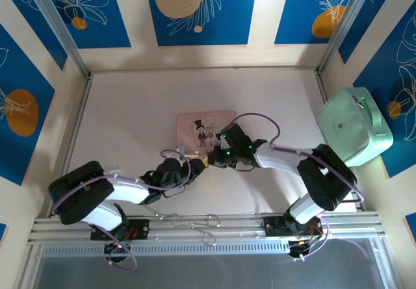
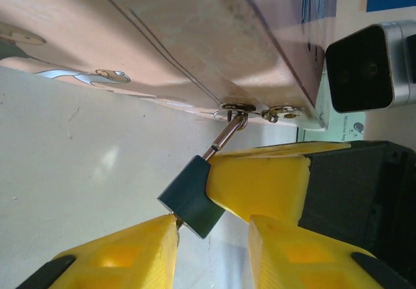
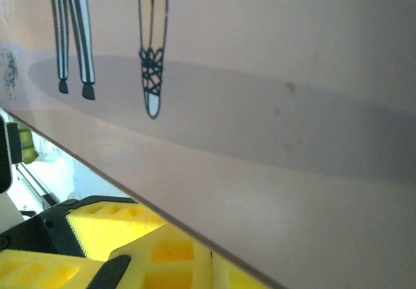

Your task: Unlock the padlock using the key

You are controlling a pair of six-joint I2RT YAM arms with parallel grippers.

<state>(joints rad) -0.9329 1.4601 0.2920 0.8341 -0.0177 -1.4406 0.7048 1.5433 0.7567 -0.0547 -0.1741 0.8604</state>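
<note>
Teal padlock (image 2: 190, 204) hung by its shackle (image 2: 227, 133) from pink box (image 2: 195, 36) | left gripper (image 2: 213, 234) jaws apart around it, likely for steadying | right gripper (image 1: 218, 154) close by, jaws shut

My count from here:
- arms: 2, left arm (image 1: 97, 195) and right arm (image 1: 312, 172)
- grippers: 2, left gripper (image 1: 195, 167) and right gripper (image 1: 213, 154)
- pink box (image 1: 195, 123): 1
- padlock (image 2: 192, 197): 1
- metal eyelets (image 2: 235, 107) on box edge: 2, seen in left wrist view
- mint case (image 1: 354, 126), far right: 1
- small metal bits (image 1: 207, 222) on near rail: too small, I can't count them
</note>
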